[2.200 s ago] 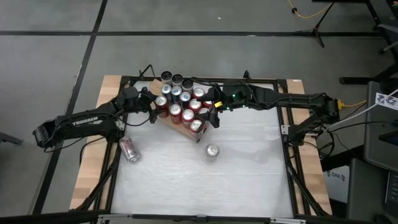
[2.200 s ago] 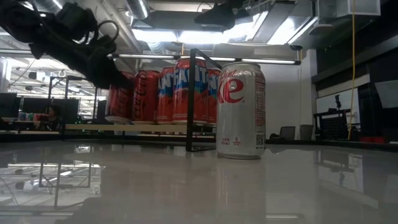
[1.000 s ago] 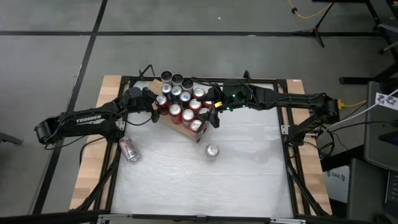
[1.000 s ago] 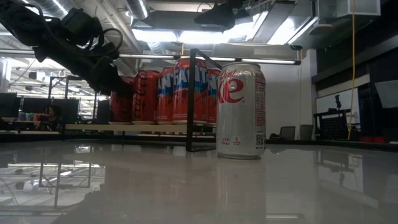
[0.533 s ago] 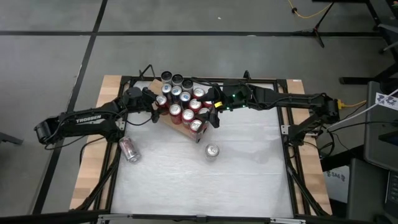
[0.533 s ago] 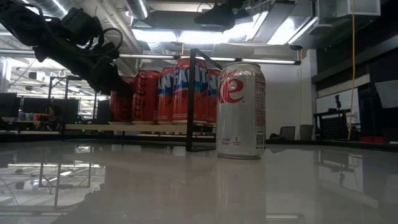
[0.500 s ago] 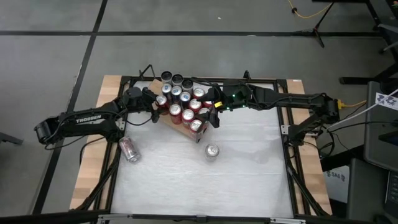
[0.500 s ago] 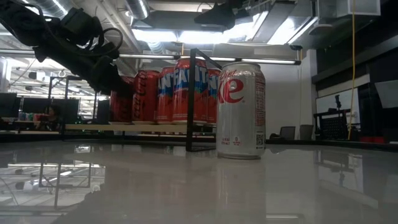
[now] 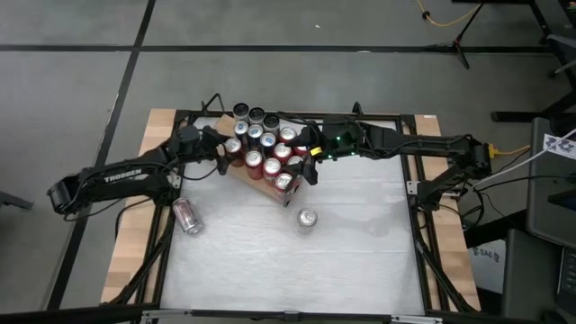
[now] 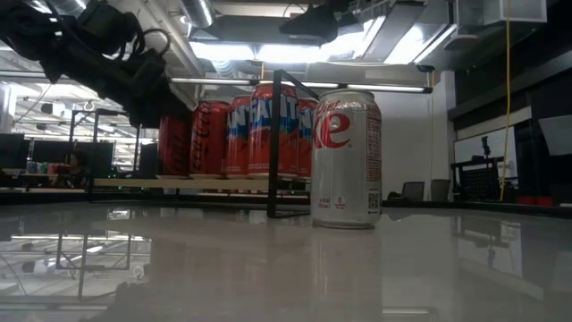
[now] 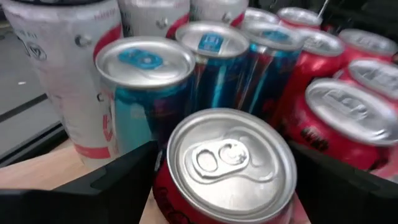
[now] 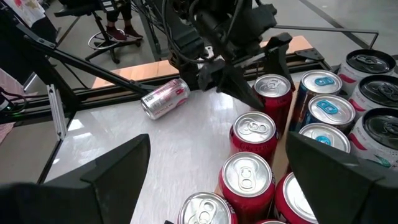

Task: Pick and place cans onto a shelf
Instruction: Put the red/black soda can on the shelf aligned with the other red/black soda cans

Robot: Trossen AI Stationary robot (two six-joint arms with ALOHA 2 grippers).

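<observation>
The left gripper (image 9: 225,154) has pulled back a little, fingers wide around a red can (image 11: 225,167), not squeezing.
The shelf (image 9: 263,190) holds the cans (image 9: 262,147); the right gripper (image 9: 306,167) hovers released; one silver can (image 9: 308,219) stands alone, another (image 9: 186,216) lies tipped.

Roughly twelve upright red, blue and silver aluminium cans (image 9: 262,149) crowd one light-brown wooden shelf (image 9: 267,188), upper centre; the cluster is hard to count exactly. One silver can (image 9: 307,219) stands alone, one (image 9: 186,216) lies toppled.
</observation>
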